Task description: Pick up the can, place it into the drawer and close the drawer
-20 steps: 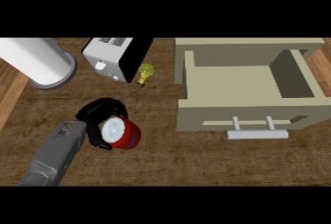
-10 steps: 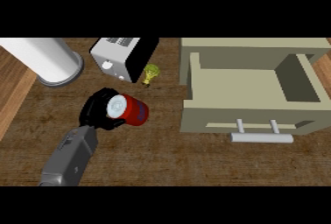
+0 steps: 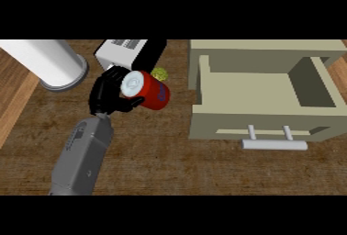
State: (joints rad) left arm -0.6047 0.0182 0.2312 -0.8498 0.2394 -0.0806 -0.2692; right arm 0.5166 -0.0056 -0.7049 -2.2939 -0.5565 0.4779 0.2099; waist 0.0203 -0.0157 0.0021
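Since before, my left hand (image 3: 108, 94) carries the can (image 3: 148, 90) nearer the open drawer (image 3: 261, 87), fingers (image 3: 133, 102) curled round it; placing and closing remain.

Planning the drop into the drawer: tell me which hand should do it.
Left. The left hand is already curled round the can, beside the open drawer; the right hand shows nowhere in the head view.

The drawer (image 3: 264, 94) stands open on the table (image 3: 176, 170). Left of the drawer, the left hand (image 3: 108, 94) curls round the can (image 3: 149, 92). Farther left of the drawer stand a toaster (image 3: 125, 53) and a cylinder (image 3: 51, 62).
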